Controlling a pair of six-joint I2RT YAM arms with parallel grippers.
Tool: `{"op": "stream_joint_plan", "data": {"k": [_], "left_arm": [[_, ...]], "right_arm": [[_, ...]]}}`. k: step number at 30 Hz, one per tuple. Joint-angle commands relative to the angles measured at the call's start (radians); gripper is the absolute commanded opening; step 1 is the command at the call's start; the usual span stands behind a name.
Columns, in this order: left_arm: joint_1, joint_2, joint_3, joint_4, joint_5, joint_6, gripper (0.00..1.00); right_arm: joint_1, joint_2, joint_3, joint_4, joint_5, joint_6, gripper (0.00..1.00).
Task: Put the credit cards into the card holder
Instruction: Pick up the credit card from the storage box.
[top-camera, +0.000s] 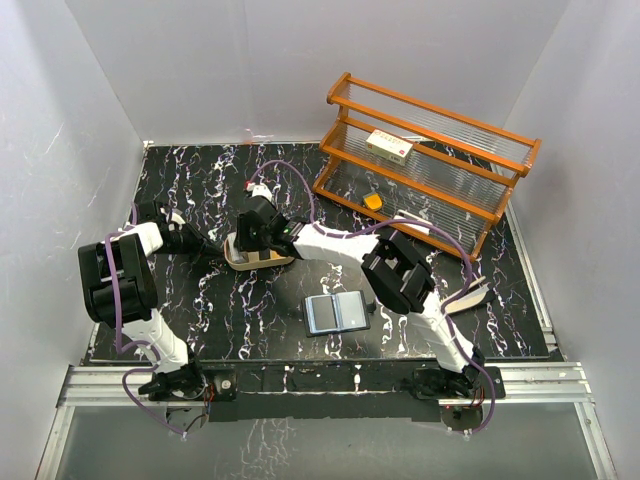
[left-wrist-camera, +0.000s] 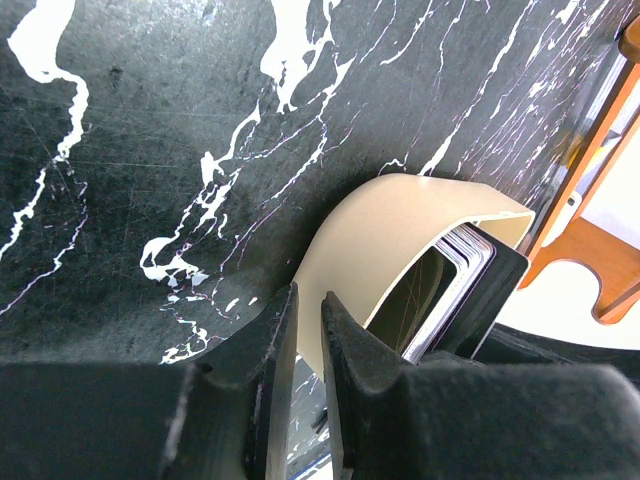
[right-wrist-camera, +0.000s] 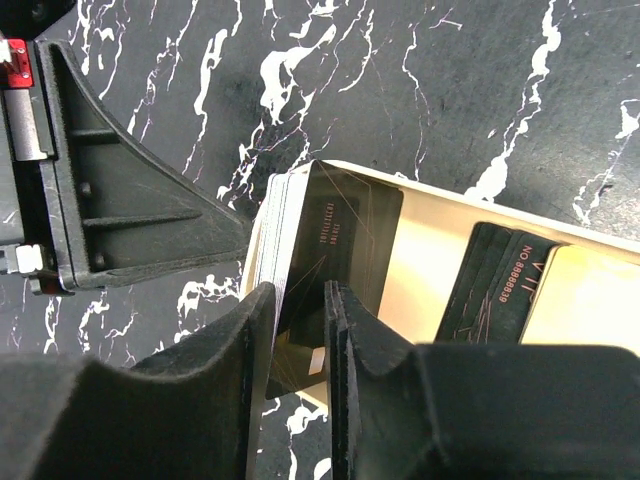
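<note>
The tan oval tray (top-camera: 243, 264) sits left of centre and holds the credit cards. In the right wrist view a stack of cards (right-wrist-camera: 268, 235) stands at the tray's (right-wrist-camera: 440, 250) left end, and more dark cards (right-wrist-camera: 500, 285) and a tan one (right-wrist-camera: 590, 300) lie flat. My right gripper (right-wrist-camera: 300, 292) (top-camera: 262, 240) is closing on an upright dark card (right-wrist-camera: 335, 235). My left gripper (left-wrist-camera: 308, 298) (top-camera: 218, 248) is shut on the tray's outer wall (left-wrist-camera: 380, 230). The open card holder (top-camera: 336, 313) lies near the front centre, pale inside up.
A wooden rack (top-camera: 430, 165) stands at the back right with a white-and-red box (top-camera: 389, 146) on a shelf and a small orange thing (top-camera: 373, 201) below. A pale flat object (top-camera: 472, 296) lies right of the right arm. White walls surround the black marble table.
</note>
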Motion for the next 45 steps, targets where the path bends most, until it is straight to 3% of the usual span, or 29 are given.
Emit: {"op": "stream_joint_plan", "data": {"k": [1, 14, 19, 24, 33, 37, 45], "left_arm": [[0.004, 0.002, 0.013, -0.027, 0.025, 0.001, 0.15], [0.003, -0.05, 0.012, -0.051, -0.041, -0.003, 0.18], [0.004, -0.156, 0.014, -0.067, -0.137, -0.022, 0.35], [0.002, -0.265, 0.029, -0.082, -0.15, -0.023, 0.44], [-0.016, -0.435, -0.008, 0.068, 0.224, -0.094, 0.49], [-0.059, -0.497, -0.065, 0.247, 0.374, -0.225, 0.49], [-0.18, -0.582, -0.181, 0.627, 0.491, -0.539, 0.52]], "right_arm": [[0.007, -0.092, -0.02, 0.057, 0.037, -0.003, 0.22], [0.007, -0.132, -0.048, 0.013, 0.122, -0.018, 0.08], [0.006, -0.206, -0.101, -0.013, 0.183, -0.063, 0.0], [0.006, -0.305, -0.168, -0.038, 0.193, -0.086, 0.0], [-0.029, -0.538, -0.399, 0.054, 0.078, -0.029, 0.0], [-0.051, -0.677, -0.504, 0.148, 0.019, 0.018, 0.0], [-0.066, -0.834, -0.627, 0.303, -0.059, 0.13, 0.0]]}}
